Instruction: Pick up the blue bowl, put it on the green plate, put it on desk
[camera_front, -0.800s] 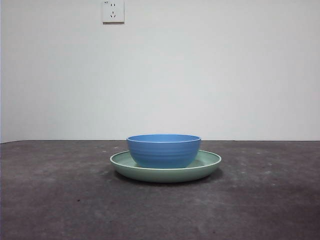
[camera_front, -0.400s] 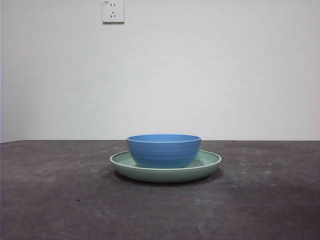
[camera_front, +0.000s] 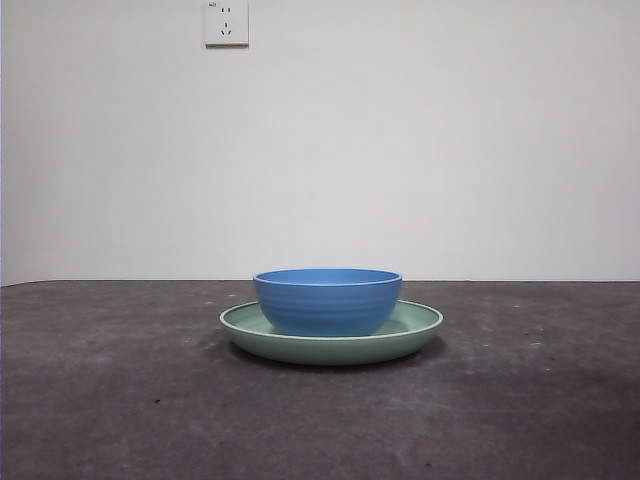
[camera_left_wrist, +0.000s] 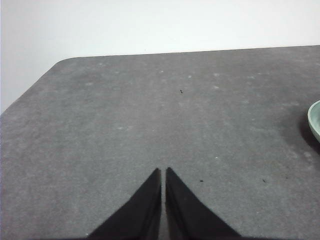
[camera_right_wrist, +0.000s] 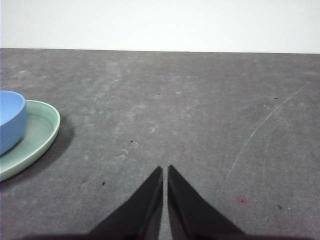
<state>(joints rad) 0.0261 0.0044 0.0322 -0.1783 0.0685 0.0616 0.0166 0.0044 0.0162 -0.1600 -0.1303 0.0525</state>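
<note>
One blue bowl (camera_front: 327, 300) sits upright inside one green plate (camera_front: 415, 330), near the middle of the worktop (camera_front: 120, 400). The bowl is round and medium blue, its outer wall marked with faint horizontal ridges, and it is narrower than the plate. The plate is wide, shallow and pale sage green, with a raised rim and a glossy surface. The worktop is flat, matte and dark grey-brown, flecked with lighter scuffs and small dark specks. On the pale wall behind is one white socket (camera_front: 226, 22). Two pincers wait over bare worktop, apart from the dishes: the left pincer (camera_left_wrist: 163, 172) and the right pincer (camera_right_wrist: 165, 170), each with its black pointed jaws drawn together, holding nothing.
</note>
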